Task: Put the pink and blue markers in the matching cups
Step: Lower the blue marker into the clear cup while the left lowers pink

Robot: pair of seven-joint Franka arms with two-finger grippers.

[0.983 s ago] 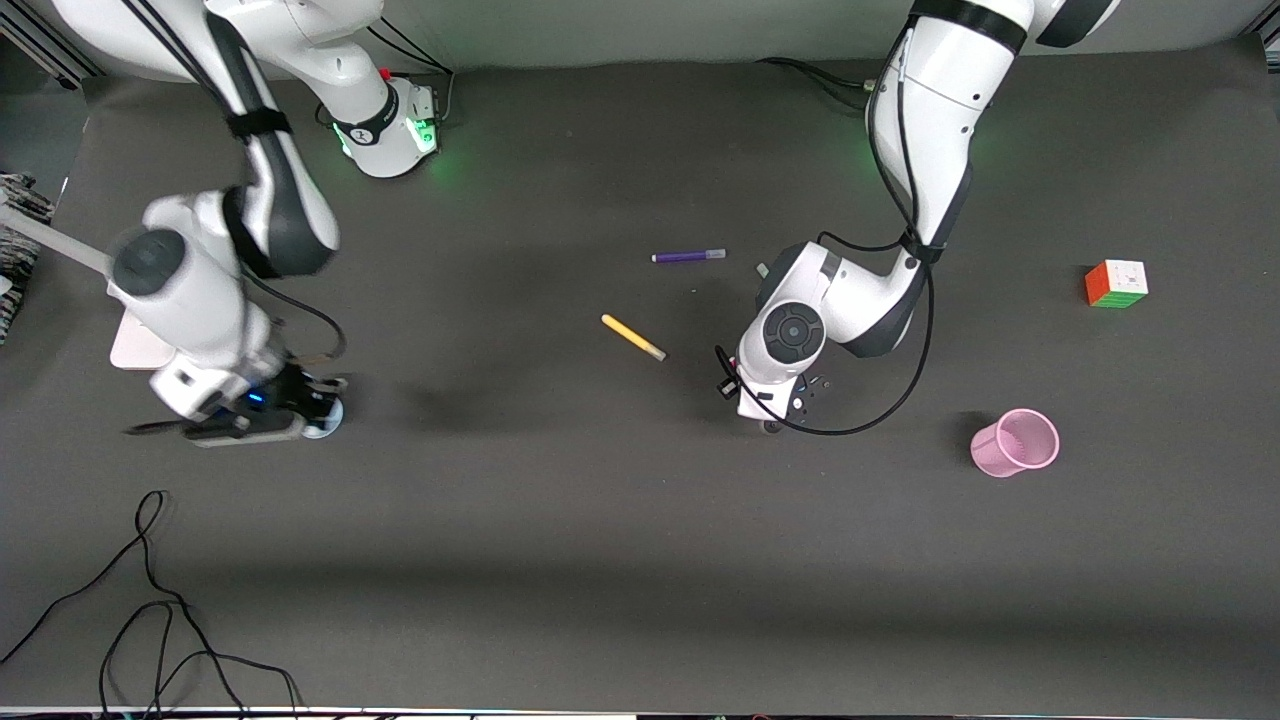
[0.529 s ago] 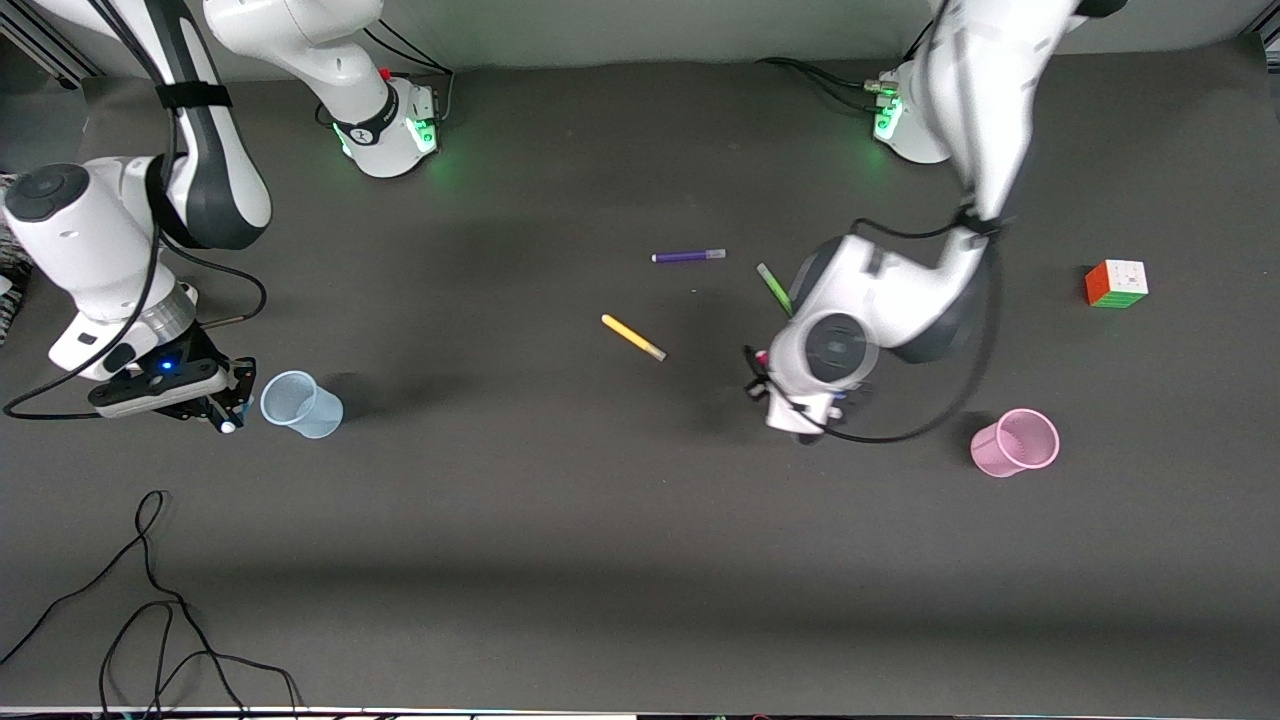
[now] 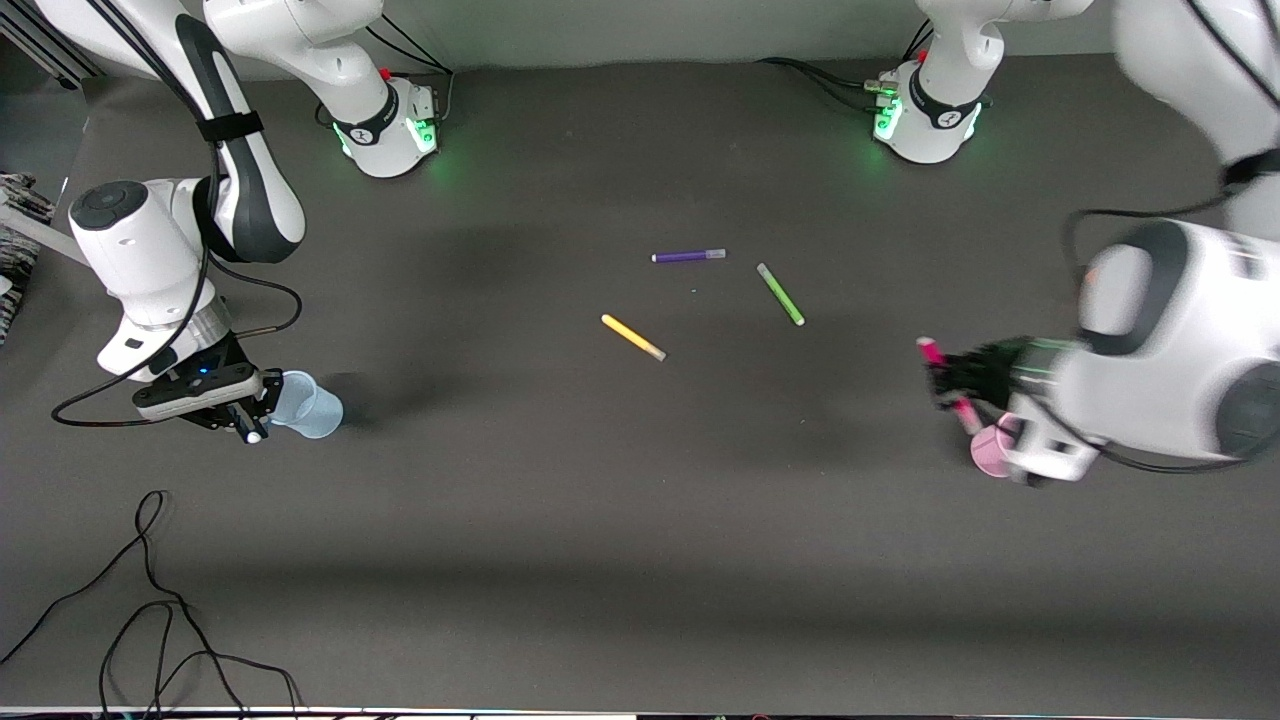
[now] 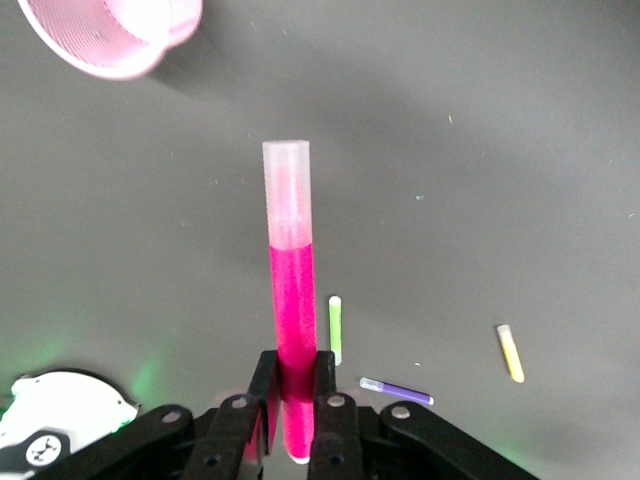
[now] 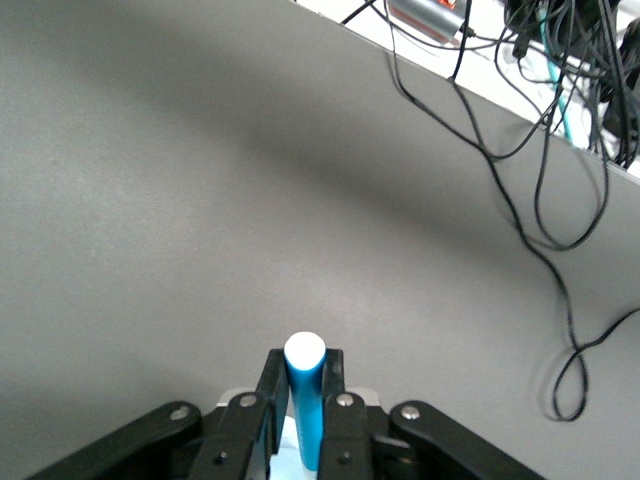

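Observation:
My left gripper [image 3: 952,385] is shut on the pink marker [image 3: 932,352] and holds it in the air beside the pale pink cup [image 3: 988,452], which my arm partly hides. In the left wrist view the marker [image 4: 292,290] points pale cap first away from the gripper [image 4: 292,368], and the pink cup [image 4: 105,35] lies off to one side of its tip. My right gripper [image 3: 248,408] is shut on the blue marker [image 5: 306,405] at the rim of the pale blue cup [image 3: 308,406]. The right wrist view shows its pale end between the fingers [image 5: 276,385].
A yellow marker [image 3: 633,337], a green marker [image 3: 780,294] and a purple marker [image 3: 688,256] lie loose in the middle of the table. Black cables [image 3: 150,600] lie at the front edge toward the right arm's end.
My left arm has swung from the middle of the table toward its own end, carrying the pink marker to the pink cup. My right gripper has moved up against the blue cup.

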